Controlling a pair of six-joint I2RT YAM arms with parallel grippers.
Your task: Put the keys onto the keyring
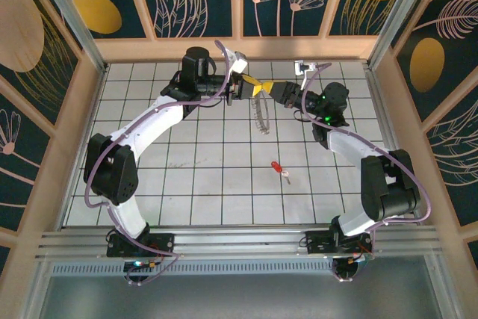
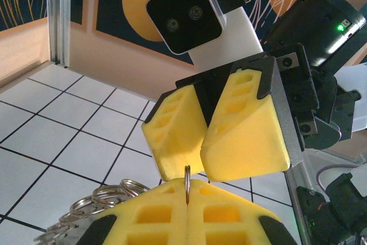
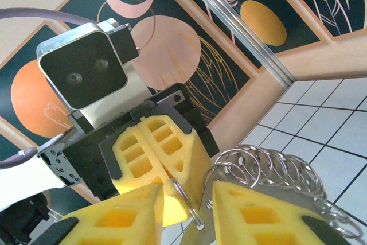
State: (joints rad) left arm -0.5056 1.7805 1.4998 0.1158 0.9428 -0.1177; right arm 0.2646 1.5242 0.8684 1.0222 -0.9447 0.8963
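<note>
From where I stand, the job looks barely begun. The red-headed key (image 1: 278, 169) lies loose on the desk (image 1: 187, 184), on the right arm's side, threaded on nothing. The keyring (image 1: 260, 116) is up off the tiles, dangling as a chain of silvery coils between the two arms at the far end of the desk.

The left hand (image 2: 187, 193) is clamped tight on one thin ring of it, and the wire stands up from the seam of its yellow pads. The right hand (image 3: 184, 202) faces it nose to nose. Its fingers (image 3: 258, 213) are set a narrow way apart with that same ring in the gap, and I cannot tell whether they touch the metal.

So the ring is held ready, I judge, while fetching the key and slipping it on remains to be done. The key sits well apart from both hands, on the near side of the hanging loop.
</note>
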